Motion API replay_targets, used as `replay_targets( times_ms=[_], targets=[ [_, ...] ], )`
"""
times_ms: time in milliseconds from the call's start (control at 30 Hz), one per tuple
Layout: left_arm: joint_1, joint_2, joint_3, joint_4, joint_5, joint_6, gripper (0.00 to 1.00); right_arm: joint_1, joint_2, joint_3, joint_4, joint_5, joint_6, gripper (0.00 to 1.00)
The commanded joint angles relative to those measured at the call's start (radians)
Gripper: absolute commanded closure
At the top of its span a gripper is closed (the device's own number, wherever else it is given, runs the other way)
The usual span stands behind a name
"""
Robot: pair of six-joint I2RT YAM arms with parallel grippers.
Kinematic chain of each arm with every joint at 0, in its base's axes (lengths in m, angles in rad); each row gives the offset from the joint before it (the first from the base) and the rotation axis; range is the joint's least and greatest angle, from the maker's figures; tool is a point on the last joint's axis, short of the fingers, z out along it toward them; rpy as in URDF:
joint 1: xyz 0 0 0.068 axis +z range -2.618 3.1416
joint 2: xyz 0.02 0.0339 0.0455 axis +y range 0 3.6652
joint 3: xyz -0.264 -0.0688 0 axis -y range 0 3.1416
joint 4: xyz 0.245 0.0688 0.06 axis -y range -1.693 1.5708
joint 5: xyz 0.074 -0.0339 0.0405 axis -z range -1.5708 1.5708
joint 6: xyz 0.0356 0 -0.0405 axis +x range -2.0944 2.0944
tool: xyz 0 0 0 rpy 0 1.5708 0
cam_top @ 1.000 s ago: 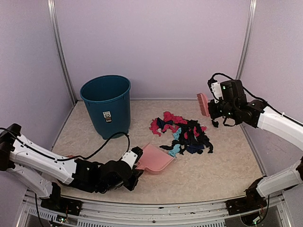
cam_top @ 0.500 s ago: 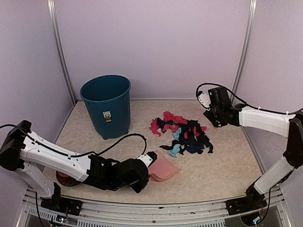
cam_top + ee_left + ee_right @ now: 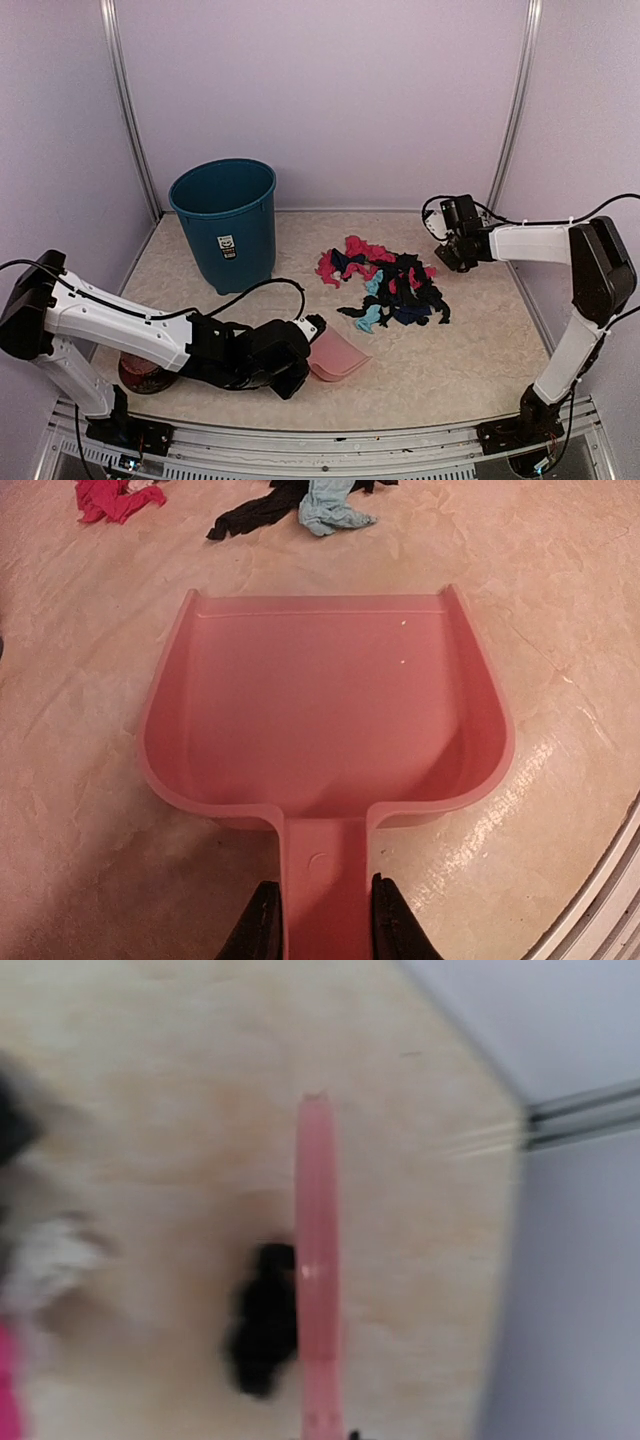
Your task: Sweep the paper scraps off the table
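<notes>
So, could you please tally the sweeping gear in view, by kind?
Dustpan: 1
Brush: 1
Waste bin: 1
Total: 3

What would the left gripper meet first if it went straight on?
Holding the dustpan, the left gripper would push it over bare table, then probably into the teal scrap; depth is unclear.

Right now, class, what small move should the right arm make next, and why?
Probably sweep the brush toward the dustpan: the right claw holds it beyond the scraps, and the left claw holds the dustpan empty, mouth facing them.
</notes>
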Motion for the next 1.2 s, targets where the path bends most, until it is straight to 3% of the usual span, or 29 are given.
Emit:
replay_targets(
  times_ms=[0, 233, 467, 1167],
  targets=[
    [0.043, 0.013, 0.041, 0.013, 0.068, 0.024, 1.00, 0.005, 0.016, 0.038, -0.083, -0.167, 0.127, 1.00],
    [0.085, 0.075, 0.089, 0.037, 0.107, 0.079, 1.00, 0.039, -0.024, 0.008, -0.132, -0.377, 0.208, 1.00],
    [0.120, 0.121, 0.116, 0.063, 0.133, 0.111, 1.00, 0.143, -0.072, -0.059, -0.141, -0.471, 0.234, 1.00],
    [0.124, 0.154, 0.018, 0.236, 0.116, 0.055, 1.00, 0.522, -0.211, -0.169, -0.248, -0.428, 0.276, 1.00]
  ],
)
